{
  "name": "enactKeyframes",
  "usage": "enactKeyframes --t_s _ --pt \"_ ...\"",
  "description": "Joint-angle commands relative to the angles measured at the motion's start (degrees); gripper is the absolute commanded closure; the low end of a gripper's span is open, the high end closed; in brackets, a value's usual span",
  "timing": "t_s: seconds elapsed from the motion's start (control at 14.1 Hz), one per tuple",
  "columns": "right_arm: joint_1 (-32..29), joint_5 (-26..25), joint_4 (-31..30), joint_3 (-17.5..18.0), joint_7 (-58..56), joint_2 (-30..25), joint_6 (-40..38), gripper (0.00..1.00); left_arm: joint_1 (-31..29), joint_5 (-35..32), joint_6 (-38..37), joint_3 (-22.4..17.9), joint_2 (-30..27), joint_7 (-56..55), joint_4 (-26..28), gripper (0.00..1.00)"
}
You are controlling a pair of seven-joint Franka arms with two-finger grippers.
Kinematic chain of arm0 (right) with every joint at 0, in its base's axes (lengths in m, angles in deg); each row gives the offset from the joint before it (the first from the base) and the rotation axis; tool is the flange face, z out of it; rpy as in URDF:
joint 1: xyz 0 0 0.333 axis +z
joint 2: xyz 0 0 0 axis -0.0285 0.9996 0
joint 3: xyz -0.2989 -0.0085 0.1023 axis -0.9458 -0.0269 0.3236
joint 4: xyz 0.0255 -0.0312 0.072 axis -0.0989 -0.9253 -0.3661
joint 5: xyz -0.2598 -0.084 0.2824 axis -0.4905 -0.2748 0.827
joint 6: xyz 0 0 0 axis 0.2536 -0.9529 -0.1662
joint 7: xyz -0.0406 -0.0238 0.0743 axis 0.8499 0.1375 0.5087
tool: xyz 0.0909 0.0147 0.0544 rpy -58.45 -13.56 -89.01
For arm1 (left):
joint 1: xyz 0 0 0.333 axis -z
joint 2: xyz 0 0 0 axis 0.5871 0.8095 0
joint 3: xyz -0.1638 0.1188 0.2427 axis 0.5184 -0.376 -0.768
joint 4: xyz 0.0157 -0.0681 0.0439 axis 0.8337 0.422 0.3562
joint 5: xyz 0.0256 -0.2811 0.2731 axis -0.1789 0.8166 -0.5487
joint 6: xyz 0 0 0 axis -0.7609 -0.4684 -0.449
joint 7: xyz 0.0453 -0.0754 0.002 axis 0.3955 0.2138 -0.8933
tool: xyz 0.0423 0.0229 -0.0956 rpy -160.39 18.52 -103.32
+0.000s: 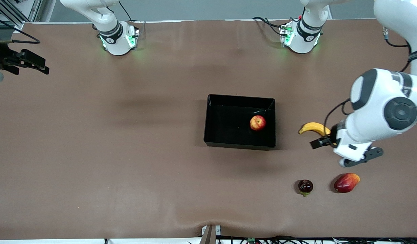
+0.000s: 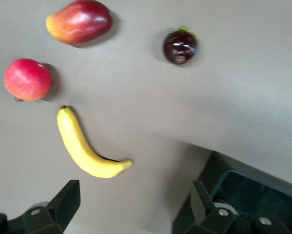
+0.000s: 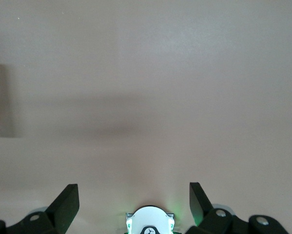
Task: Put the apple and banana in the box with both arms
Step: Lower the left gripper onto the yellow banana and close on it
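Your right gripper waits with empty jaws spread, up at the right arm's end of the table. In the shallow black plastic box mid-table the small red-and-yellow apple already sits, so half the job looks done. The long curved yellow banana lies on the table toward the left arm's end, with your left gripper over it, fingers apart, nothing gripped. You've still to grasp it and box it.

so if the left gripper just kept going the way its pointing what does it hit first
Most likely the banana: the open left gripper hangs over it, and it lies between the fingers' line in the wrist view. Depth is unclear, so it might meet bare table beside it.
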State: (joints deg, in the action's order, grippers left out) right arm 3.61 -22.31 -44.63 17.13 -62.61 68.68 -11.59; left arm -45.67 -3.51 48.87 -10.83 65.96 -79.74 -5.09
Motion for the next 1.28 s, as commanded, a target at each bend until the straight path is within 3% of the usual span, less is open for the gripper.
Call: enactKeyframes --t_s 0.0,0.36,0.64,1.21 --pt "0.4 -0.4 0.2 0.0 0.6 -0.4 0.2 0.00 -3.0 0.9 -0.7 0.4 0.9 4.4 0.9 0.00" --pt "0.3 -0.7 0.2 -0.1 0.6 -0.3 2.9 0.00 -7.7 0.2 1.8 0.3 1.9 7.0 4.6 0.00" --pt "-0.3 -0.7 0.0 -0.3 0.6 0.1 4.6 0.00 -10.9 -1.0 11.3 0.1 2.5 7.7 12.0 0.00" --pt "-0.5 -0.7 0.1 -0.5 0.6 0.1 4.0 0.00 -14.9 -1.0 28.9 -0.6 2.7 -2.3 28.1 0.00"
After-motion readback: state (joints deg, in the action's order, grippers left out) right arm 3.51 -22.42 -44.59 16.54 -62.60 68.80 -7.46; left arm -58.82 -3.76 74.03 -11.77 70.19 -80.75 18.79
